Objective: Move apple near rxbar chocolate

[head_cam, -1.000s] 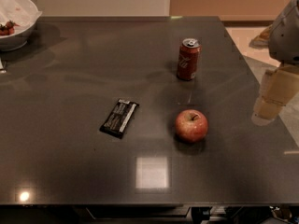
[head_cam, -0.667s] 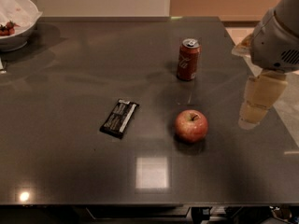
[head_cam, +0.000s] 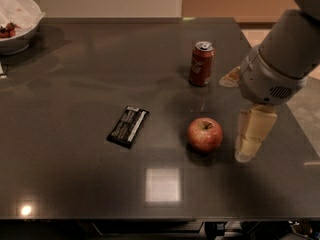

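The red apple point(head_cam: 205, 134) with yellowish patches and a short stem sits on the dark table point(head_cam: 75, 84), right of centre. The rxbar chocolate point(head_cam: 128, 126), a flat black wrapper with pale lettering, lies to the apple's left, about a bar's length away. My gripper point(head_cam: 252, 134) hangs from the grey arm at the right, its pale fingers pointing down just right of the apple, above the table and not touching it.
A red soda can point(head_cam: 201, 63) stands upright behind the apple. A white bowl point(head_cam: 17, 24) with red food sits at the far left corner. The table's right edge runs just beyond the gripper. A light reflection point(head_cam: 162, 184) shows near the front.
The arm has swung in from the right edge toward the left and lower, bringing the gripper close beside the apple. The apple, bar and can have not moved.
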Available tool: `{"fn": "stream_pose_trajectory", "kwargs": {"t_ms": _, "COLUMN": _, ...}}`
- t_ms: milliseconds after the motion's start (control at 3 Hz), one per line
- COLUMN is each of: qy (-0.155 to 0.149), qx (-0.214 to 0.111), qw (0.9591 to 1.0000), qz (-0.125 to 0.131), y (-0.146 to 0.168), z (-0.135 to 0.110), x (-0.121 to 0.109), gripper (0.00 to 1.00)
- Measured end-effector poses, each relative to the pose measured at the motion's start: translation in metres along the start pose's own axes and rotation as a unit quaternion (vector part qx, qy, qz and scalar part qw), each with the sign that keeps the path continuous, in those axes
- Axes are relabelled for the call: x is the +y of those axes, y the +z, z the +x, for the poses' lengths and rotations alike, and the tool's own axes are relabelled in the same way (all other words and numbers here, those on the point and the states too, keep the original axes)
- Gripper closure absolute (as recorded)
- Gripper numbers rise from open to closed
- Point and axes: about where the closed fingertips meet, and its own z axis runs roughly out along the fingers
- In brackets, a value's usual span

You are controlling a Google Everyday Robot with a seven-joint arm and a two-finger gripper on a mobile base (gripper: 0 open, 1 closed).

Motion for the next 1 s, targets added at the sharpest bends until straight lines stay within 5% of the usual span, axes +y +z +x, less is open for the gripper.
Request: {"fn": "stream_pose_trajectory", "kwargs": {"t_ms": 1000, "qy": -0.024, "qx": -0.035, "qw": 0.9985, "qz": -0.033, "y": 0.062, "z": -0.012, "x": 0.017, "gripper": 0.00}}
